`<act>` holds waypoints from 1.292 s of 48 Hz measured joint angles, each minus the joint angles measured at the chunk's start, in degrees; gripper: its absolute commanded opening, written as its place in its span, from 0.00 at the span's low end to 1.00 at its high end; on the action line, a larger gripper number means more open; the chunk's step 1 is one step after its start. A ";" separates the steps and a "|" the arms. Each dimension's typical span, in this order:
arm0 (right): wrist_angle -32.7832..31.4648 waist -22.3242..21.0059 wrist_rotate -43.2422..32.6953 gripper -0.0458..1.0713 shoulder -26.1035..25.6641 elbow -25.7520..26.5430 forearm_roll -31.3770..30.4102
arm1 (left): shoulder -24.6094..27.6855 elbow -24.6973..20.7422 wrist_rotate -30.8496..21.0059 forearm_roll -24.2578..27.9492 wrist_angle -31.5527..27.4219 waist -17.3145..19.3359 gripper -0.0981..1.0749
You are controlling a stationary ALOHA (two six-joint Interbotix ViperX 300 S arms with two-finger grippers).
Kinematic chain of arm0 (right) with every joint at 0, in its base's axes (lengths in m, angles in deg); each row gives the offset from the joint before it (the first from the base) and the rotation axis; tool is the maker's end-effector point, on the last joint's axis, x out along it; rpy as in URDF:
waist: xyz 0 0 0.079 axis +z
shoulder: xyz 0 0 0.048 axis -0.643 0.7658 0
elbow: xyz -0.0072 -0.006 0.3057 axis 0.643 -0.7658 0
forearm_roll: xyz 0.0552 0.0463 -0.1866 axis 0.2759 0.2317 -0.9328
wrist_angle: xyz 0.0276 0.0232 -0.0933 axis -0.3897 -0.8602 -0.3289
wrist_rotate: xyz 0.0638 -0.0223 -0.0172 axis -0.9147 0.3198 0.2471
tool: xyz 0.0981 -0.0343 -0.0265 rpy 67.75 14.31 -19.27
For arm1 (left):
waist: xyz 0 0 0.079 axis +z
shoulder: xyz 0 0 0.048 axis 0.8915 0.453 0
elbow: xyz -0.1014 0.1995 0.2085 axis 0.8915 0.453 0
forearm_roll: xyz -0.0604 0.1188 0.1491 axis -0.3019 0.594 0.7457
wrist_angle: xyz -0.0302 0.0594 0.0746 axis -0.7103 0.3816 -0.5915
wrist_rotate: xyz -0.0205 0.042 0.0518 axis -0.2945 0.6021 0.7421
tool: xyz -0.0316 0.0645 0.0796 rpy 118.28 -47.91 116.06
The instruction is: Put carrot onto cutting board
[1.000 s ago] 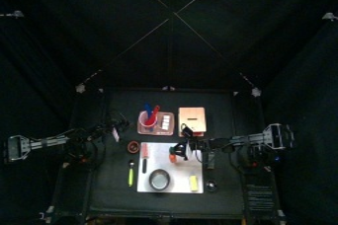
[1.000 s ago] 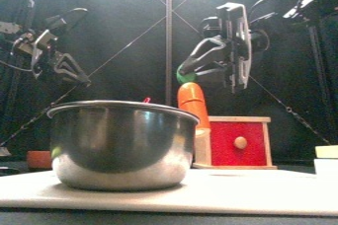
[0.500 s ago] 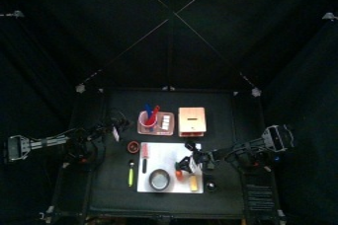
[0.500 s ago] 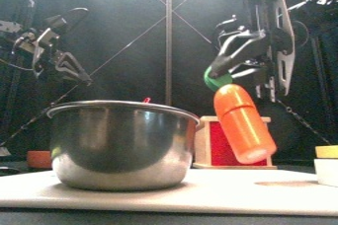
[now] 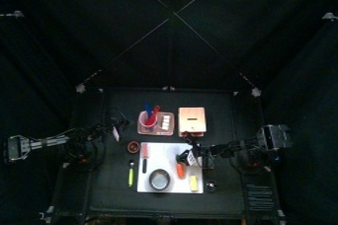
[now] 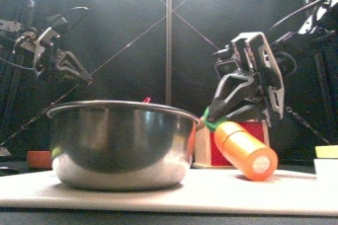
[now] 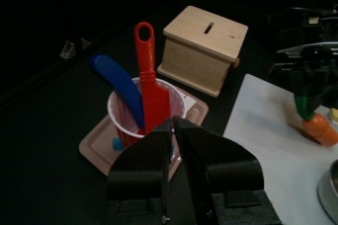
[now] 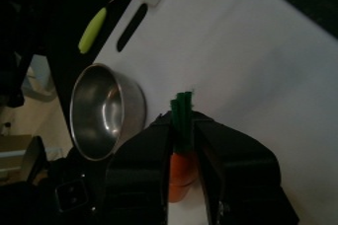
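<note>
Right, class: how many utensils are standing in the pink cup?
2: a red spatula and a blue utensil, both upright in the pink cup, blue beside red. The cup's wall may hide more.

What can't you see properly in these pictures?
- Front view: whether the carrot touches the cutting board yet; its low end sits too close to tell.
- Front view: what is inside the metal bowl; its wall hides it.
- Right wrist view: most of the carrot, tucked between the right gripper jaws.
- Left wrist view: the left gripper jaws; whether a gap is between them is unclear.
</note>
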 measured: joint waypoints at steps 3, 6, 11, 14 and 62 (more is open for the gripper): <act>-0.70 -1.41 0.00 0.56 0.00 0.00 -0.70 | 0.00 0.00 0.09 0.09 0.00 0.00 0.54; -1.85 -2.90 -0.09 0.57 0.00 0.00 -1.14 | 0.00 0.00 0.00 0.09 0.00 0.00 0.54; -4.13 -4.13 0.00 0.57 0.00 0.00 -1.67 | 0.00 0.00 0.00 0.00 0.00 0.00 0.54; -5.71 -4.48 0.00 0.57 0.00 0.00 -1.76 | 0.00 0.00 0.00 0.00 -0.44 0.00 0.54; -13.27 -5.01 0.18 0.85 3.60 2.90 -2.20 | 0.00 0.00 0.18 0.35 -2.72 -0.09 0.54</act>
